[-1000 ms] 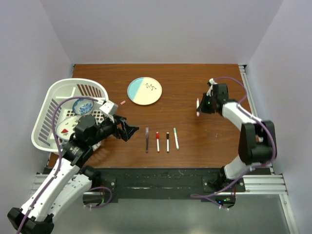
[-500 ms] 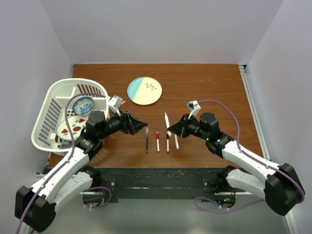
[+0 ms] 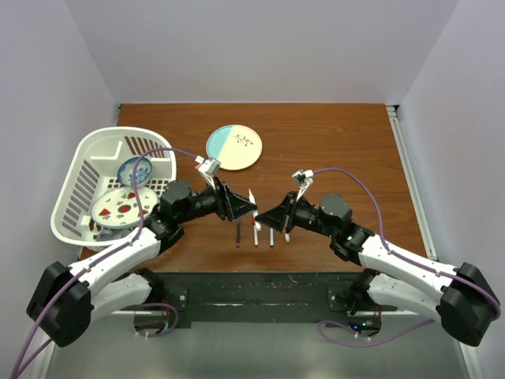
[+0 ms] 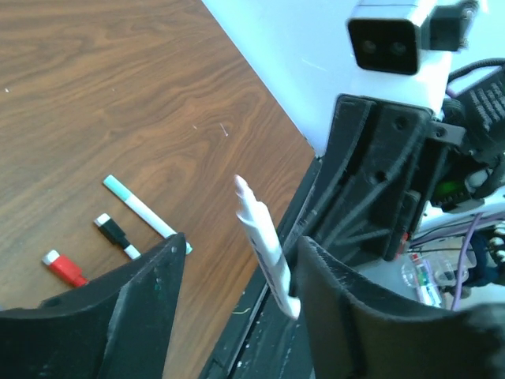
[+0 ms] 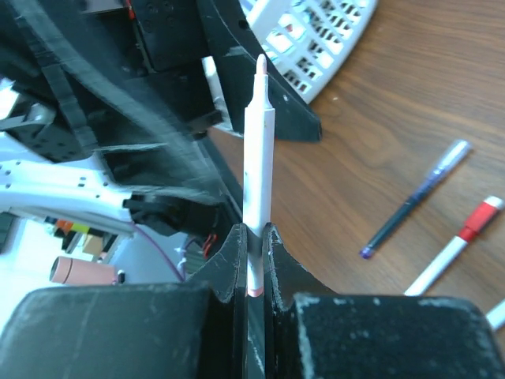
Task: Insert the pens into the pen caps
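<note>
On the brown wooden table (image 3: 331, 134), four pens (image 3: 255, 230) beneath our grippers look capped. Our right gripper (image 5: 252, 237) clamps the last white pen (image 5: 258, 158) between the parted jaws of our left gripper (image 4: 237, 246); its cap is unseen.

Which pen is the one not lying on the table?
The white uncapped pen clamped in the right gripper; the other pens lie flat on the table.

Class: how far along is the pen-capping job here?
Done: the purple pen, red pen, black pen and green pen look capped on the table. In hand: the right gripper holds a bare-tipped white pen at the open left gripper. Left: its cap, which I cannot see.
</note>
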{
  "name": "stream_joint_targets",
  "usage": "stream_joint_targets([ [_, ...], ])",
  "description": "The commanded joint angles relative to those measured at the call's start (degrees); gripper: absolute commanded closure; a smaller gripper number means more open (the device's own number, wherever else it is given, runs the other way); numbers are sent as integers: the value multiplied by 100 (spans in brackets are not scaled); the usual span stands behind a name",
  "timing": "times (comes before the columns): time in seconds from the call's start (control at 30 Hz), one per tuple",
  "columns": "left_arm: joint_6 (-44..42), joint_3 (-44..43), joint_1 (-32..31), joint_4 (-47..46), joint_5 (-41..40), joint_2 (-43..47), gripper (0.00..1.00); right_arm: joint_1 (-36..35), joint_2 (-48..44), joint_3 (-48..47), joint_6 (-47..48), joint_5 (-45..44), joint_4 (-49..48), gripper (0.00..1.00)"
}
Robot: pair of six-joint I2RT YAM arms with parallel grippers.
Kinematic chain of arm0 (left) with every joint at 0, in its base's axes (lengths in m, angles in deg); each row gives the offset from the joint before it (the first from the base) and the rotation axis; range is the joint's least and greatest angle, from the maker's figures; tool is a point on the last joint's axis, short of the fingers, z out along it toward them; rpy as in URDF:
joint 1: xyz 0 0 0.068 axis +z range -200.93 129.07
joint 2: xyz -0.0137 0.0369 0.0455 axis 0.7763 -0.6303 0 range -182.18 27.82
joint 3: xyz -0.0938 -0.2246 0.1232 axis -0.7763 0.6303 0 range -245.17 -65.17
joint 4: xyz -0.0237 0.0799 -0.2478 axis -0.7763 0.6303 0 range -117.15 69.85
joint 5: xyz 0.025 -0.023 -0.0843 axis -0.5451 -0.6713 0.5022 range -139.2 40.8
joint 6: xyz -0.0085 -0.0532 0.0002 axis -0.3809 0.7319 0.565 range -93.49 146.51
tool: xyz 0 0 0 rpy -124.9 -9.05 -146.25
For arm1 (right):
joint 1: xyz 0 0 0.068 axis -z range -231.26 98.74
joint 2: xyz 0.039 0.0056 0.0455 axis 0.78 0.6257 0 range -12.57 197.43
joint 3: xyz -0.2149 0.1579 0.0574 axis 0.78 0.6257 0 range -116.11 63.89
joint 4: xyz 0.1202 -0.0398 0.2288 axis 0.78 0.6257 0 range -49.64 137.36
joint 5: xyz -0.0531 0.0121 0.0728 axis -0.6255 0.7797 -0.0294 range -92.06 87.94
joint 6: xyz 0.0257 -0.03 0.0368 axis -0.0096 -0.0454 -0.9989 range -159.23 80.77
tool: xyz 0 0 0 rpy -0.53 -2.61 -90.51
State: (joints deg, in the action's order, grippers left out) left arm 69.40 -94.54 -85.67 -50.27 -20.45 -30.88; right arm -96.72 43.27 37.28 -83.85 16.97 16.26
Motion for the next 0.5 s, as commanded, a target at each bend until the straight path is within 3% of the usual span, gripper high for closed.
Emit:
stream_joint_targets([
  [0.0, 26, -289, -41, -545, -63, -212, 48, -165, -134, 112, -134, -92, -464, 100],
  [0.1, 96, -272, -50, -746, 95, -282, 61, -210, -178, 104, -108, -83, -438, 100],
  [0.2, 237, -166, -50, -1071, 288, -256, 84, -236, -169, 33, -29, -4, -350, 100],
  [0.23, 280, -149, -42, -1142, 341, -248, 98, -236, -161, 33, -38, 13, -350, 100],
  [0.47, 509, 27, -50, -1503, 666, -90, 100, -280, 50, 94, -161, 452, -734, 65],
])
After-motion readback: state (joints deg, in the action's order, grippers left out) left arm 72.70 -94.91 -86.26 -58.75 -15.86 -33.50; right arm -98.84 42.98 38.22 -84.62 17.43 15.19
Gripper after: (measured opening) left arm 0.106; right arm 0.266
